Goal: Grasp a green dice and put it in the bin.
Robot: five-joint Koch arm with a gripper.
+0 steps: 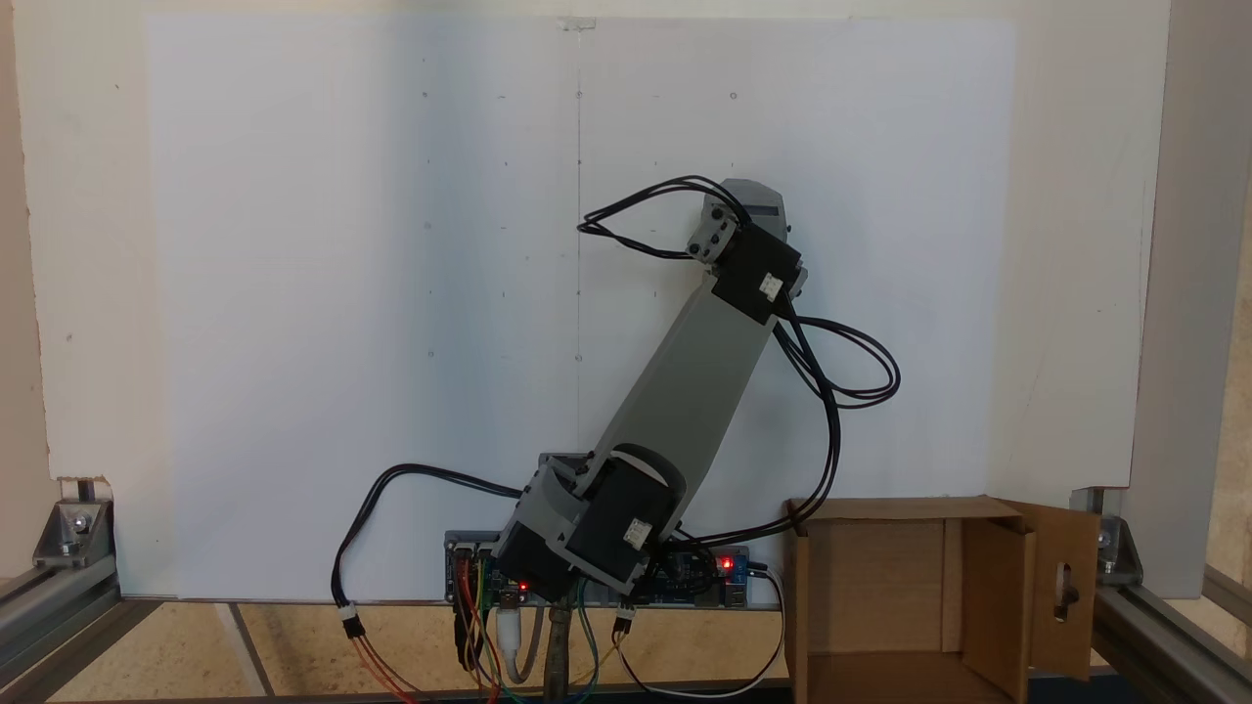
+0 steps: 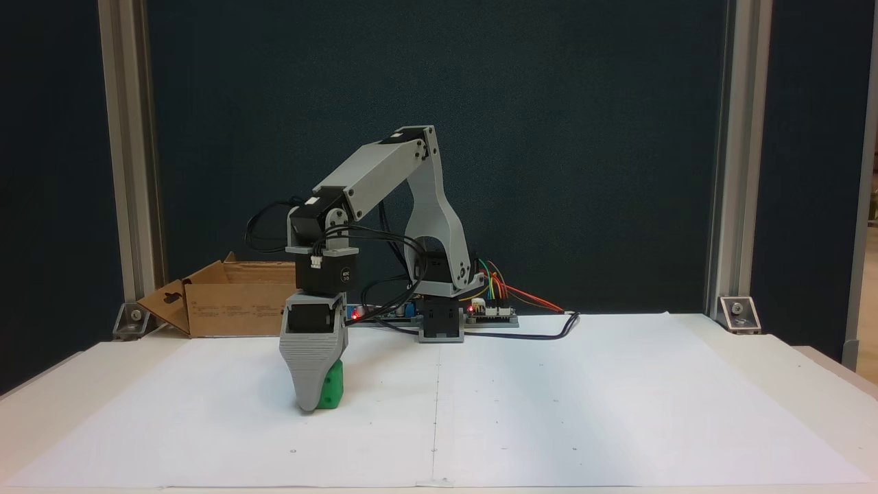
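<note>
The green dice (image 2: 334, 389) rests on the white paper, left of the arm's base in a fixed view. My gripper (image 2: 312, 403) points straight down with its tip at the paper, and its broad grey jaw covers the dice's left part. The second jaw stands behind the first, so I cannot tell whether the jaws are open or shut on the dice. From above, the wrist (image 1: 748, 240) hides both gripper and dice. The bin is a brown cardboard box with open flaps: it stands at the lower right (image 1: 988, 587) seen from above, and at the back left (image 2: 233, 305) seen from the front.
White paper (image 2: 549, 412) covers the table. The arm's base and a controller board (image 2: 490, 314) with coloured wires sit at the back middle. Black cables (image 1: 841, 381) loop off the arm. Aluminium frame posts (image 2: 127, 171) stand at the table's corners.
</note>
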